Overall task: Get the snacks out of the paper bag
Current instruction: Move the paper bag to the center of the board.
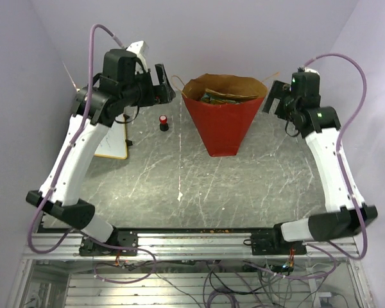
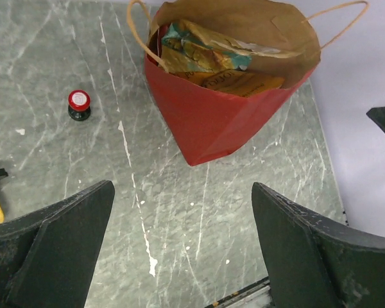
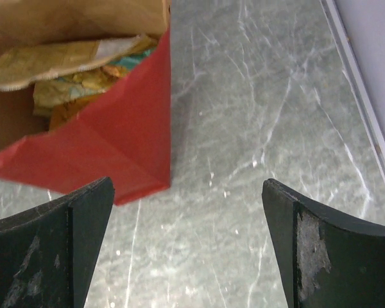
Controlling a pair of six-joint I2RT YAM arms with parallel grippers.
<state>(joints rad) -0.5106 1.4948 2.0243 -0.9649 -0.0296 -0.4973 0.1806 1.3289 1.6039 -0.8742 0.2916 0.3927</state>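
The red paper bag (image 1: 223, 125) stands upright at the back middle of the table, mouth open, brown inside. Several yellow and orange foil snacks (image 1: 219, 97) lie inside it; they also show in the left wrist view (image 2: 212, 61) and the right wrist view (image 3: 70, 70). My left gripper (image 1: 167, 85) is open and empty, raised just left of the bag's rim. My right gripper (image 1: 271, 97) is open and empty, raised just right of the rim. The bag shows in the left wrist view (image 2: 212, 119) and the right wrist view (image 3: 109, 147). No red Doritos bag shows.
A small red-capped black knob (image 1: 163, 122) stands on the table left of the bag, also in the left wrist view (image 2: 79, 105). A white board with a yellow edge (image 1: 112, 141) lies at the far left. Lilac walls close the back and sides.
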